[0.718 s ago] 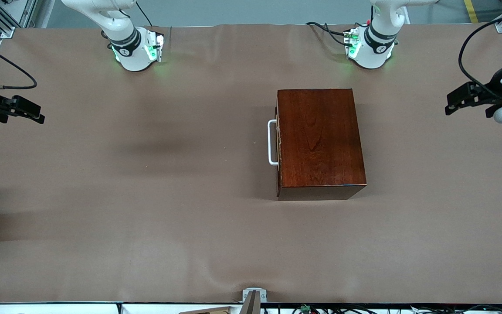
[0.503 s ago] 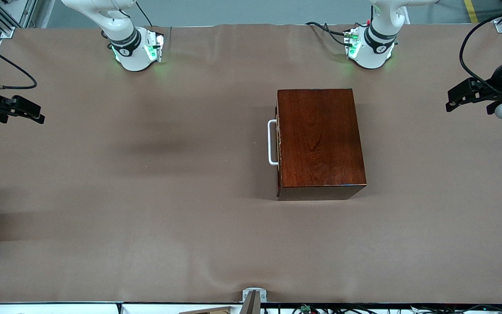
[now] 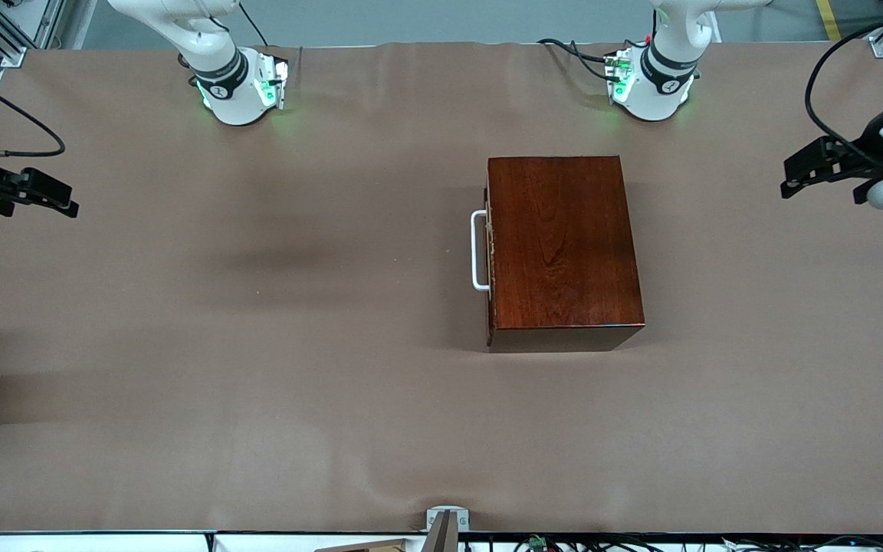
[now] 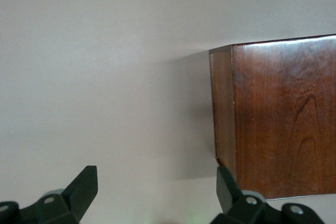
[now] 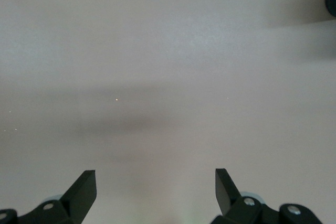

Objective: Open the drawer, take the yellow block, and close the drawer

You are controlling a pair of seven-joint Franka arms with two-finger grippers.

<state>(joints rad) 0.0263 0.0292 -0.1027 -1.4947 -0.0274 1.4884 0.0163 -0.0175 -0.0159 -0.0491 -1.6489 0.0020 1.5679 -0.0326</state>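
The right gripper (image 3: 39,197) hangs over bare table (image 3: 257,345) well toward the right arm's end from the box (image 3: 564,245), its fingers (image 5: 84,187) spread wide with nothing between them; this arm looks to be waiting.

The box sits mid-table, drawer (image 3: 489,253) shut flush, its front facing the right arm's end. The white handle (image 3: 477,251) stands off that front as a stiff bar (the only sensible place to take hold). Gripping across its middle should pull the tray straight; the glossy wood looks slippery and the box may slide unless steadied. The block is not visible, presumably inside; likely light and rigid.

The left gripper (image 3: 825,172) hovers over table toward the left arm's end from the box, fingers (image 4: 84,190) also wide apart and empty, with a box corner in its wrist view.
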